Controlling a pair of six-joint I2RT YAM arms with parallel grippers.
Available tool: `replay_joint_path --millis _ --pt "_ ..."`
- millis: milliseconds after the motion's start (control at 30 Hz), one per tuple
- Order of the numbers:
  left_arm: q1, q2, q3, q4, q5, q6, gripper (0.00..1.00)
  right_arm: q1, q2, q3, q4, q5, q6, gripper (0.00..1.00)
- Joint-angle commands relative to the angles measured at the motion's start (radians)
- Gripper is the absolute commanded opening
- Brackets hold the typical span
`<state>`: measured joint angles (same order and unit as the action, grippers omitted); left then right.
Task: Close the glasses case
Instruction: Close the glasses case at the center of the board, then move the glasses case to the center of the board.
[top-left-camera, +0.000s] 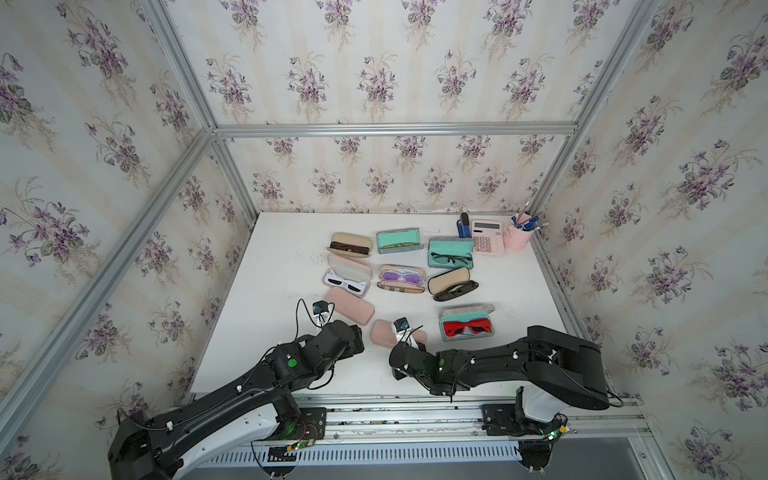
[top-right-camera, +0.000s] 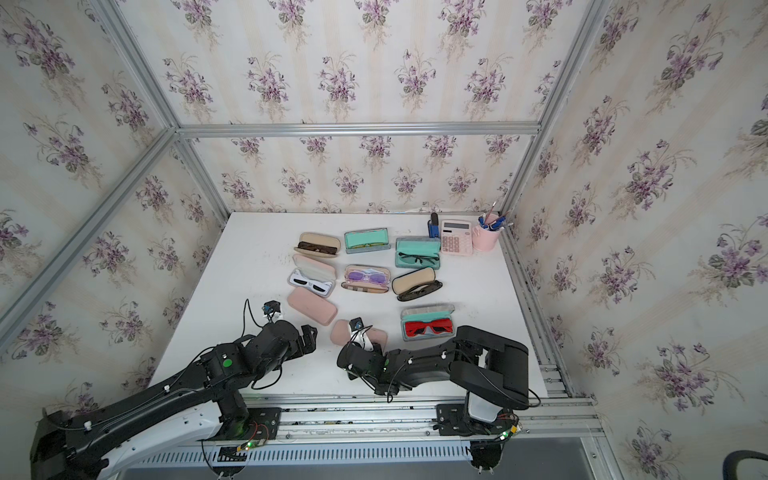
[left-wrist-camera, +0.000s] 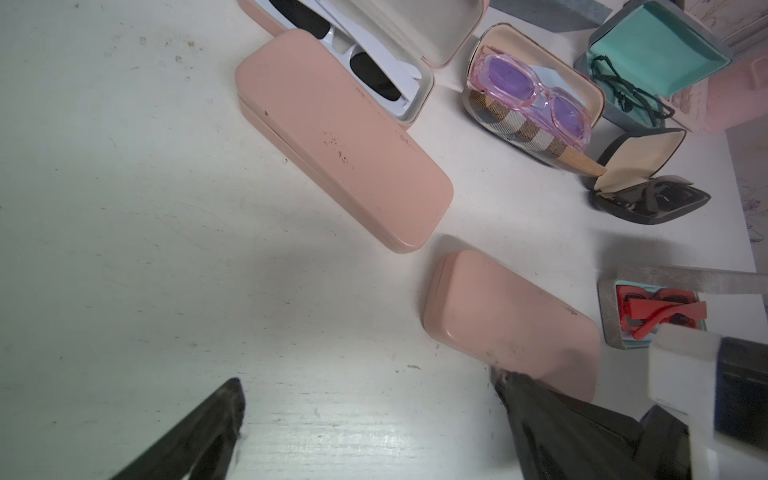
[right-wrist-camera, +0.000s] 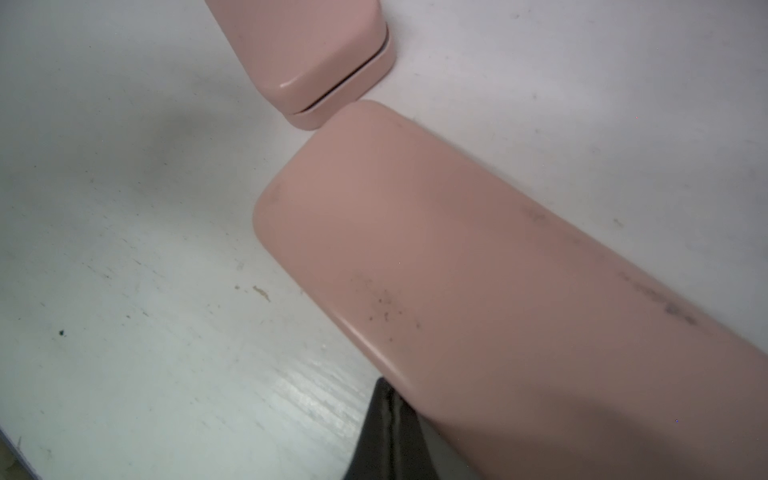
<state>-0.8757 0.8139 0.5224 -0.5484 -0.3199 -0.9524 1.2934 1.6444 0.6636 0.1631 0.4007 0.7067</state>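
Note:
A shut pink glasses case (top-left-camera: 384, 332) (right-wrist-camera: 498, 291) lies at the table's front middle. My right gripper (right-wrist-camera: 384, 384) is shut, with nothing between its fingers, and its tip is against that case's near long edge. A second shut pink case (top-left-camera: 349, 305) (left-wrist-camera: 340, 141) lies just beyond, corner to corner with the first. To the left of the front case, my left gripper (left-wrist-camera: 368, 378) (top-left-camera: 358, 338) is open over bare table, one finger close to the case's end (left-wrist-camera: 511, 320). An open grey case with red sunglasses (top-left-camera: 467, 326) sits to the right.
Further back lie several open cases: white sunglasses (top-left-camera: 348, 278), purple glasses (top-left-camera: 401, 279), a black case (top-left-camera: 453, 283), two teal ones (top-left-camera: 450, 252) (top-left-camera: 398, 240) and a beige one (top-left-camera: 350, 243). A calculator (top-left-camera: 487, 237), stapler (top-left-camera: 463, 226) and pink pen cup (top-left-camera: 517, 239) stand at the back right.

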Motion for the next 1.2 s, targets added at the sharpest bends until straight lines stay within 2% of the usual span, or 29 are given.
replay_joint_path --millis 0,267,400,500,600,700,767,867,1000,1167 --pt "0.0 0.015 -0.003 0.034 0.012 -0.004 1.0 -0.019 0.025 0.026 0.046 -0.029 -0.056 0.0" --pt "0.001 0.003 -0.036 0.046 0.008 -0.023 1.0 -0.067 0.089 0.089 0.076 -0.083 -0.108 0.0" --pt "0.003 -0.022 -0.048 0.032 0.001 -0.033 1.0 -0.067 0.041 0.075 0.11 -0.124 -0.137 0.03" --pt "0.012 -0.044 -0.05 0.014 -0.004 -0.032 1.0 -0.06 -0.056 0.034 0.137 -0.186 -0.14 0.09" --pt "0.027 -0.063 -0.05 0.007 0.004 -0.021 1.0 -0.049 -0.177 0.003 0.089 -0.184 -0.13 0.16" --pt "0.038 -0.075 -0.045 0.006 0.009 -0.01 1.0 -0.062 -0.276 -0.01 -0.029 -0.14 -0.108 0.31" --pt "0.043 -0.071 -0.036 0.005 0.019 0.004 1.0 -0.103 -0.323 -0.026 -0.107 -0.139 -0.084 0.39" --pt "0.047 -0.042 -0.006 -0.005 0.031 0.03 1.0 -0.216 -0.393 -0.097 -0.139 -0.205 -0.065 0.46" --pt "0.056 -0.004 0.03 -0.004 0.065 0.053 1.0 -0.344 -0.443 -0.165 -0.093 -0.333 -0.117 0.51" --pt "0.078 0.012 0.044 0.006 0.093 0.053 1.0 -0.447 -0.386 -0.164 -0.05 -0.44 -0.167 0.52"
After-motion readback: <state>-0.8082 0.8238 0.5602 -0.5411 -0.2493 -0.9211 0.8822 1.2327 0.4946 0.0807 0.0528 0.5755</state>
